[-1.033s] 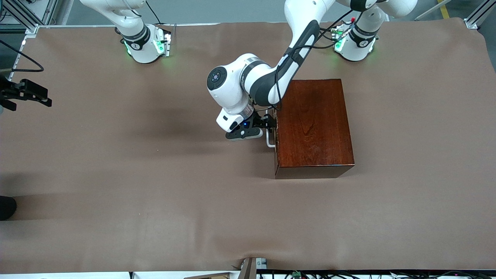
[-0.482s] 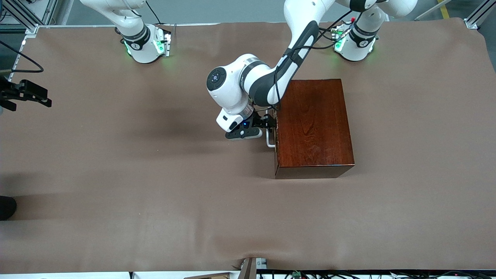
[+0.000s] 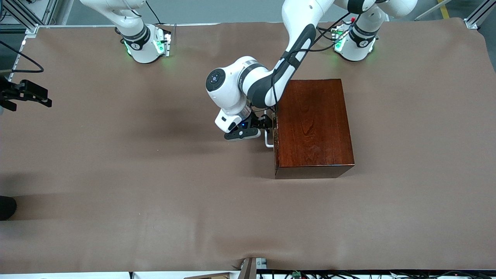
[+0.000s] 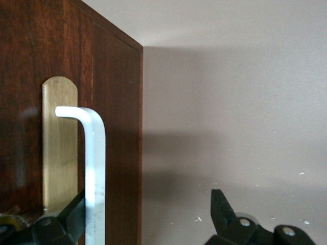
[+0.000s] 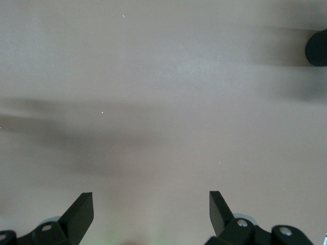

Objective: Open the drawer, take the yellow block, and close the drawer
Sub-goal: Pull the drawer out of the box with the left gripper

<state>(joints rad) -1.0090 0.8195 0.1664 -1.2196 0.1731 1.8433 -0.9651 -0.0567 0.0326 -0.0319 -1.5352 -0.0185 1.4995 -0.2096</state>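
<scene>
The dark-red wooden box [image 3: 314, 124] stands in the middle of the table. The drawer [image 4: 117, 127] is in the box face toward the right arm's end, with a white bar handle [image 3: 268, 142] [image 4: 95, 153] on a brass plate [image 4: 59, 148]. My left gripper [image 3: 268, 123] [image 4: 145, 209] is open at the handle. The bar runs between its fingers, right against one fingertip [image 4: 71, 214]. My right gripper [image 3: 37, 95] [image 5: 148, 204] waits open and empty over the table's edge at the right arm's end. The yellow block is hidden.
Brown cloth [image 3: 155, 174] covers the whole table. A black rounded object [image 3: 6, 207] [image 5: 318, 48] sits at the table's edge at the right arm's end, nearer the front camera than the right gripper.
My left gripper and the white handle have shifted slightly toward the right arm's end. The box and the right arm have not moved.
</scene>
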